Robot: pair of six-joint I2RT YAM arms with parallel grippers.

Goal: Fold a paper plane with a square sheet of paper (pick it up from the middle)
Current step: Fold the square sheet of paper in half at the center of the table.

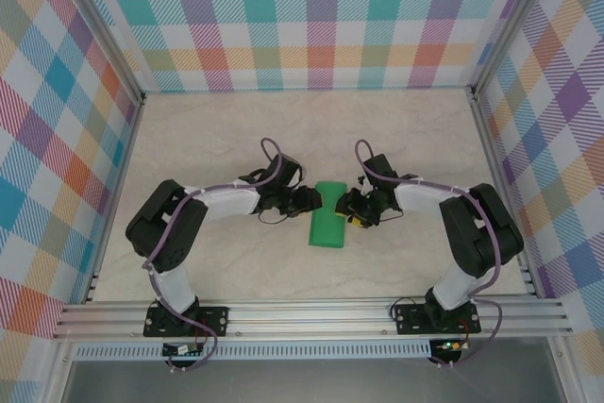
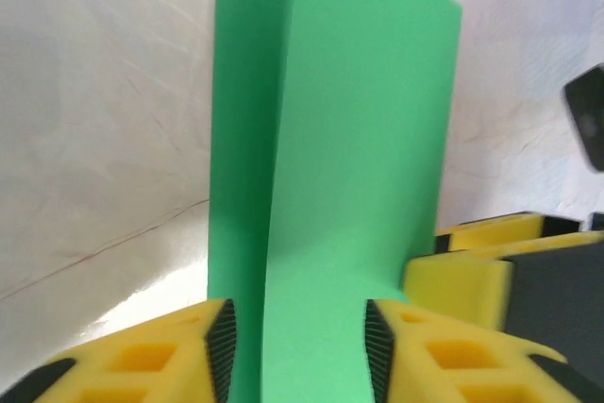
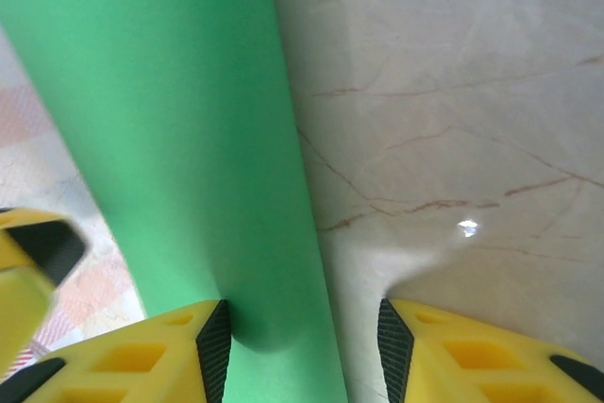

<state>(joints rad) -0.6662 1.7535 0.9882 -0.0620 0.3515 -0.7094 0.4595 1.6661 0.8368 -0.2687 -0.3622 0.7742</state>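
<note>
1. Left claw half open, astride folded square sheet of paper, no clamp.
2. Right claw half open, straddling opposite edge.
3. Sheet at middle of counter, long axis near-to-far, claws equally close.

Light: bright, even, overhead.
Glare: small white spot on the tabletop.
Focus: wrist views soft, smeared at near edges.

We are counting one thin green folded paper sheet. We are also counting two black-and-white robot arms and two yellow-fingered grippers.
</note>
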